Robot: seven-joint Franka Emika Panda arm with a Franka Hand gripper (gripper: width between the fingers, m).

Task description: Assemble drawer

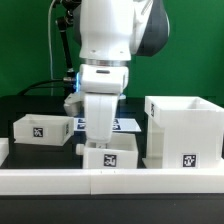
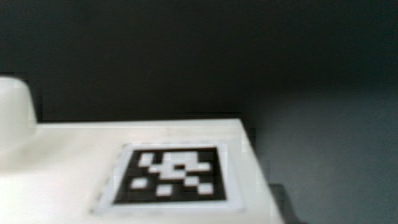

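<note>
We find the gripper (image 1: 103, 143) down at the middle tray (image 1: 110, 159), between the left tray (image 1: 42, 128) and the shell (image 1: 184, 135). We cannot tell whether its jaws grip the wall. We judge a square, firm hold is needed before carrying the tray to the shell.

Setting: robotics lab bench, rigged for camera tracking. You have a white robot arm (image 1: 105, 45) standing over a black table (image 1: 25, 106), with a plain green backdrop (image 1: 25, 40) closing off the far side. The loose parts are bare white plastic, each with a printed black-and-white square tag: tall shell (image 1: 185, 125) at the exterior view's right, left tray (image 1: 42, 127), middle tray (image 1: 110, 157). The marker board (image 1: 128, 123) lies flat farther back. A white border rail (image 1: 60, 180) runs along the near edge. Your wrist view shows one tag (image 2: 173, 178) close up, blurred.
</note>
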